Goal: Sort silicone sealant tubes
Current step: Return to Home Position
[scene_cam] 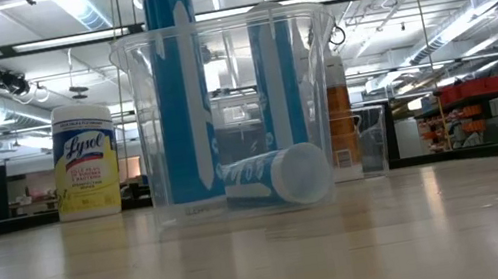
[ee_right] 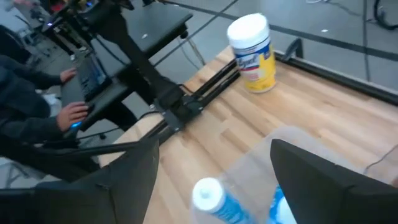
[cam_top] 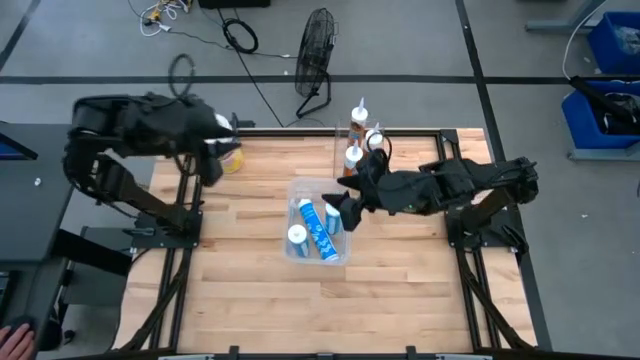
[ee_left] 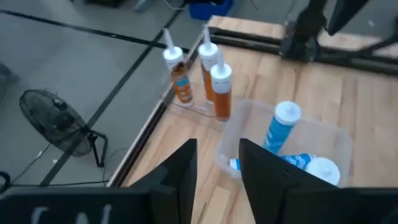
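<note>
Three blue sealant tubes are in a clear bin point(cam_top: 296, 190) at mid-table. Two stand upright point(scene_cam: 179, 80) point(scene_cam: 276, 74) and one lies on the bin floor point(scene_cam: 276, 178). Three orange tubes point(ee_left: 222, 92) point(ee_left: 208, 67) point(ee_left: 179, 76) stand upright in a clear container point(cam_top: 345, 135) at the far edge. My right gripper point(cam_top: 345, 205) point(ee_right: 214, 162) is open and empty, high above the bin's right rim. My left gripper point(cam_top: 212, 160) point(ee_left: 217, 177) is open and empty, raised at the far left, next to the yellow canister.
A yellow canister with a white lid point(cam_top: 232, 158) point(scene_cam: 84, 159) stands at the far left of the table. A fan point(cam_top: 316, 45) stands on the floor beyond the far edge. A person point(ee_right: 37, 93) sits at a laptop beyond the table's left side.
</note>
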Action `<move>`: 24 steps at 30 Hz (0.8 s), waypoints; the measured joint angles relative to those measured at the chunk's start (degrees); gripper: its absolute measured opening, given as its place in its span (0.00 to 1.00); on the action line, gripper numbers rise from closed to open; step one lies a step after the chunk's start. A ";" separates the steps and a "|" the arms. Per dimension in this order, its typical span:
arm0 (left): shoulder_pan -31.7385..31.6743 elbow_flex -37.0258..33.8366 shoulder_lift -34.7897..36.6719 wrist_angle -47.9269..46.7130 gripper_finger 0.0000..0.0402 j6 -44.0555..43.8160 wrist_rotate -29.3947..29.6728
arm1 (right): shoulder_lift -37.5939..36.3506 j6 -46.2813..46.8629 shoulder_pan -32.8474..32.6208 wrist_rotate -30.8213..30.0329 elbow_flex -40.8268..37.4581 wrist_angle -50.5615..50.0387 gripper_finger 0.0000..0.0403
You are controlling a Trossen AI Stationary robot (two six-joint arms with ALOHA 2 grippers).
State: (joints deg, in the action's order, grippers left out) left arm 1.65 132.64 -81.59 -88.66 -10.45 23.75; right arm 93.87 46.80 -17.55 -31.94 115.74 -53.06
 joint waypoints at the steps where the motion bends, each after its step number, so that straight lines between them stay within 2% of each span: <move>1: -0.02 0.00 0.67 -0.16 0.30 -0.76 0.45 | -0.09 -0.61 0.42 0.02 0.00 -0.01 0.75; 3: 0.00 0.00 1.86 0.12 0.25 -0.35 -0.04 | -0.33 -2.35 1.30 0.09 0.00 0.46 0.69; 5: 0.07 -0.02 3.07 1.04 0.16 0.28 -0.90 | -0.36 -4.32 2.28 1.35 0.00 0.46 0.57; 7: 0.07 -0.02 4.23 1.71 0.06 0.57 -1.03 | -0.30 -6.99 3.21 3.33 0.00 0.28 0.39; 9: 0.07 -0.07 5.39 2.08 0.02 0.63 -1.04 | -0.29 -10.79 3.44 3.76 0.00 0.58 0.14; 10: 0.07 -0.58 6.05 2.86 0.02 0.94 -1.03 | -0.29 -12.87 3.31 2.88 0.00 1.17 0.08; 14: 0.07 -9.14 11.68 11.40 0.01 2.55 -3.19 | -1.62 -18.86 2.63 3.16 -0.02 3.21 0.01; 19: 0.07 -29.86 22.72 29.52 0.01 2.89 -5.67 | -4.52 -23.30 1.46 1.06 0.00 5.53 0.01; 24: 0.07 -49.05 33.46 40.97 0.01 -3.00 -6.30 | -8.20 -25.16 -0.18 1.83 -3.91 6.40 0.00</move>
State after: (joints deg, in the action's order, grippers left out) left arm 1.72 83.59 -48.12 -47.69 -13.45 17.45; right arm 85.67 21.64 -17.73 -30.11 111.83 -46.66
